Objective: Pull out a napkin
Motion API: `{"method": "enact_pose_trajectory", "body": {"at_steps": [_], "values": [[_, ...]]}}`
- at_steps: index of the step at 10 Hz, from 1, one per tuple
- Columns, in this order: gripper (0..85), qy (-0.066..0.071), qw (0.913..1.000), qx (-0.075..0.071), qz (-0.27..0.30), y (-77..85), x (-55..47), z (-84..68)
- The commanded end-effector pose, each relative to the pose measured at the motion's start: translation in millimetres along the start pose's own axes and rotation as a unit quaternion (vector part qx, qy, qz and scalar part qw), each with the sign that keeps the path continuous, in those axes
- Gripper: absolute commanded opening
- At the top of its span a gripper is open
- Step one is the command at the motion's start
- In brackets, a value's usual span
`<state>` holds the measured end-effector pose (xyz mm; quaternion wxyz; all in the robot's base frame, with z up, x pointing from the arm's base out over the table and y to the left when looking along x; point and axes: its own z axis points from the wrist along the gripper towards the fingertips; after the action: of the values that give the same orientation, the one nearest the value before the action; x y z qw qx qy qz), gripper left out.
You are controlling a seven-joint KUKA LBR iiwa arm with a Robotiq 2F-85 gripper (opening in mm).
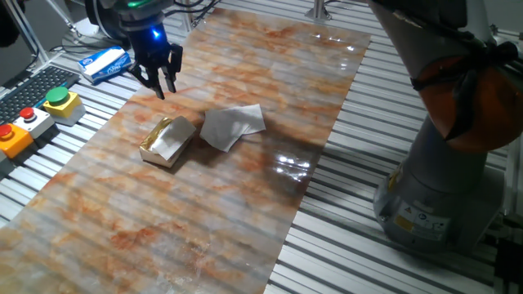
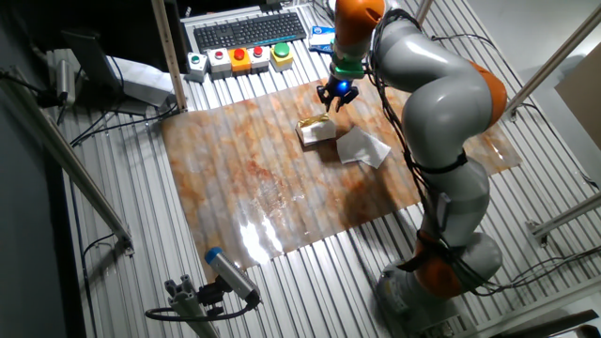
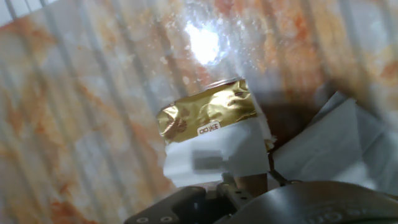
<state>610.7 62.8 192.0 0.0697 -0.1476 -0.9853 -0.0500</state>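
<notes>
Landmark = gold foil packet [image 1: 167, 140], lying on the marbled orange-grey mat [image 1: 122, 220] that covers the bench [image 1: 384, 261].

Napkin [image 1: 232, 126]: white sheet, flat on the mat just beside the packet, on the side toward the robot base [image 1: 437, 204]. Looks folded/creased, one corner pointing away from the packet. Fully clear of the packet as far as one fixed view shows; in the other fixed view the napkin [image 2: 362, 147] nearly touches the packet [image 2: 317, 130], can't tell if there's contact. Hand view: napkin [image 3: 339, 146] sits right of the packet [image 3: 208, 112], and more white tissue [image 3: 214, 158] shows at the packet's open end.

Tool [image 1: 163, 76]: hangs above the mat, behind the packet in one fixed view. Fingers apart w/ a small gap, nothing between them, not touching packet or napkin. Blue light glows on the wrist above it. Other fixed view: tool [image 2: 335, 95] just above the packet's far end.

Further from the packet, off the mat: blue-and-white packet [image 1: 106, 64], button box w/ green button [image 1: 59, 100], another w/ red button [image 1: 27, 116], keyboard [image 2: 248, 30] behind those.
</notes>
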Motion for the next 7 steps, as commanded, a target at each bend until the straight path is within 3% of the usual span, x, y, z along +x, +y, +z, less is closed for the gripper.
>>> {"method": "enact_pose_trajectory", "body": {"at_steps": [1,2,5,6,7], "values": [[34.0,-0.016,0.9998,0.013,-0.008,1.7,0.5,-0.3],[34.0,-0.026,0.9994,0.019,-0.011,1.7,0.5,-0.3],[34.0,-0.021,0.9997,0.012,-0.008,1.7,0.5,-0.3],[34.0,-0.010,0.9999,0.006,0.009,1.7,0.5,-0.3],[51.0,-0.014,0.9998,0.011,0.011,1.7,0.5,-0.3]]}}
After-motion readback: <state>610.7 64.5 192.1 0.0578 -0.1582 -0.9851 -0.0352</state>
